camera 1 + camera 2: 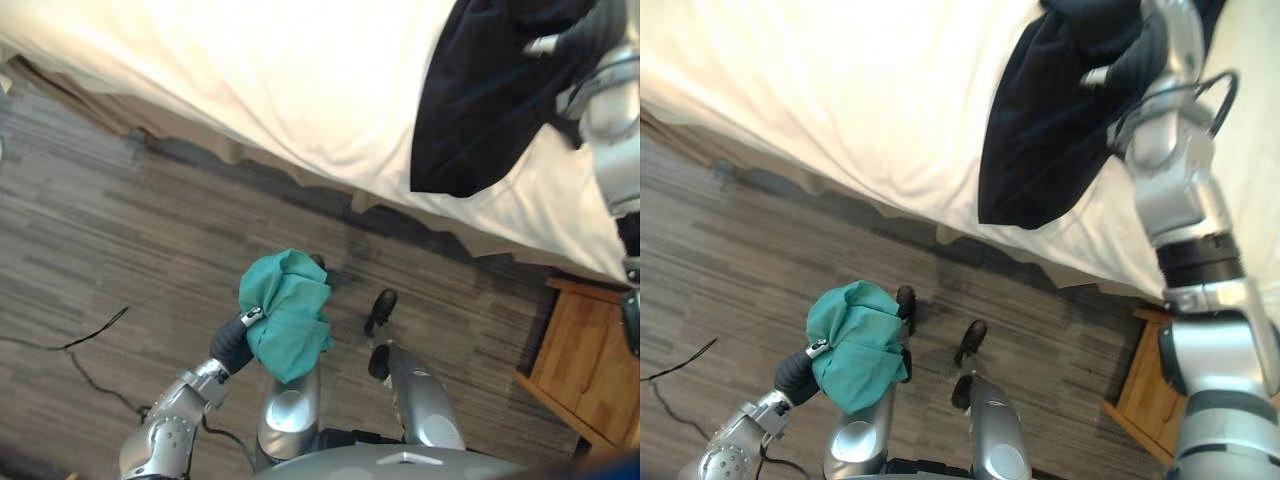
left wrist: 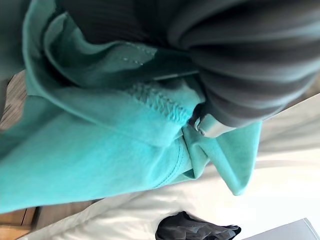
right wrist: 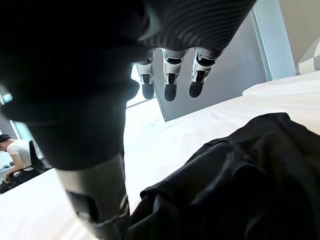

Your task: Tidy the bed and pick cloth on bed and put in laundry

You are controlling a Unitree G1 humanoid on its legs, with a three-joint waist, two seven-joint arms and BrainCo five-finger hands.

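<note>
Teal cloth (image 1: 287, 312) bunches around left hand (image 1: 232, 345) at 7 o'clock; its fingers grip the cloth. Right hand (image 3: 170, 75), fingers straight, hovers over black cloth (image 1: 480, 100) on bed (image 1: 300, 80) at 1 o'clock.

Left arm low, elbow bent, left hand (image 1: 232, 345) angled up and forward. Right arm stretched far ahead; right hand (image 3: 171, 82) fingers straight, relaxed.

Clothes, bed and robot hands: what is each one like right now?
Teal cloth: bunched up, carried by the left hand above the floor.
Black cloth: crumpled, lying on the bed near its edge.
Bed: white, mostly smooth.
Left hand: carrying the teal cloth.
Right hand: open, above the black cloth.
</note>
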